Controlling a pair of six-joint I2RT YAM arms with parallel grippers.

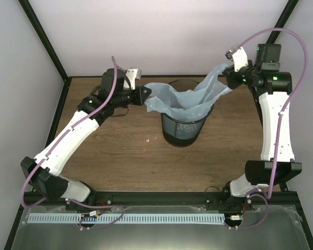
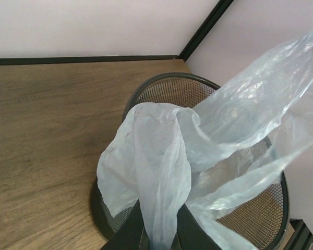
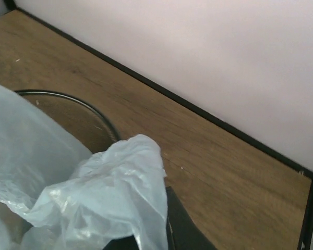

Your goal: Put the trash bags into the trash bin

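Note:
The light-blue translucent trash bag [image 1: 190,99] hangs stretched over the black wire-mesh trash bin [image 1: 183,130] at the table's middle back, its lower part sagging into the bin's mouth. My left gripper [image 1: 145,96] is shut on the bag's left edge just left of the rim. In the left wrist view the bag [image 2: 161,172] runs out from between my gripper's [image 2: 160,240] dark fingers over the bin [image 2: 261,219]. My right gripper [image 1: 230,70] is shut on the bag's right corner, raised above and right of the bin. The right wrist view shows the bag [image 3: 109,198] bunched at my gripper [image 3: 148,245] and the bin rim [image 3: 88,112].
The wooden table [image 1: 120,156] is fenced by a black frame with pale walls behind. A black rail [image 1: 161,198] and a white strip run along the near edge by the arm bases.

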